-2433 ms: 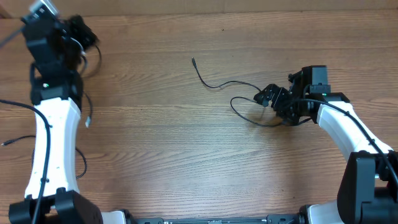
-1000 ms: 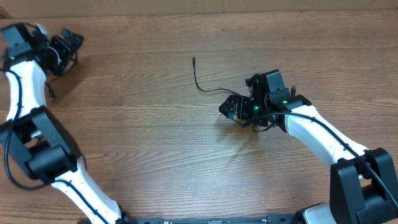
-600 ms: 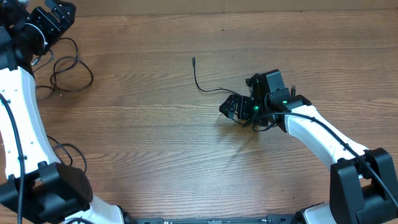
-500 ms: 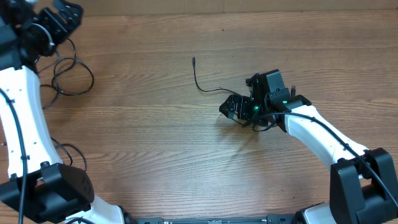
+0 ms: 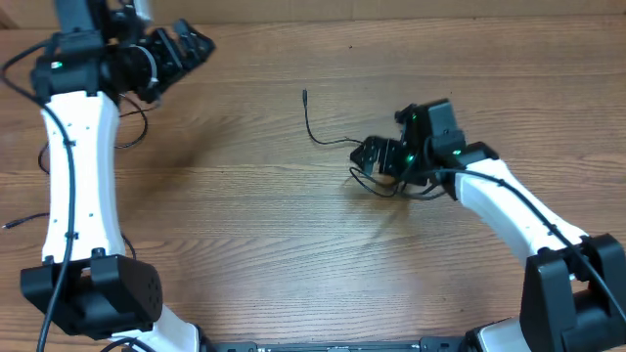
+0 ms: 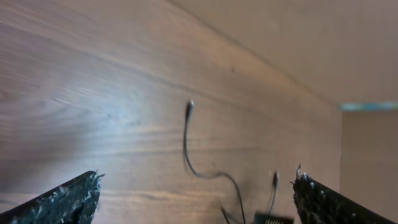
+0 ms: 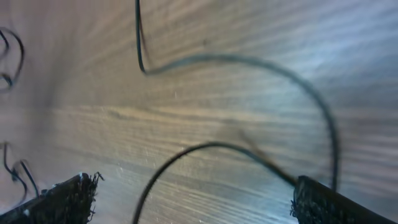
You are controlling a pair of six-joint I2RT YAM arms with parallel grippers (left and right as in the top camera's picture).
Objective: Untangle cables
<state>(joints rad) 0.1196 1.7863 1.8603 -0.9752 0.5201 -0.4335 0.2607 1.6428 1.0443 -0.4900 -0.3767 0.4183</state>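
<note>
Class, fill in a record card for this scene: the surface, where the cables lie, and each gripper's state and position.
surface: wooden table
left gripper: open, empty, at the far left of the table
right gripper: open, over cable loops, nothing gripped
middle cable: loose on the table, plug end free, the rest running under the right gripper
other cable: beside the left arm, partly hidden

Three cables (image 5: 315, 134), two tools (image 5: 200, 43)
</note>
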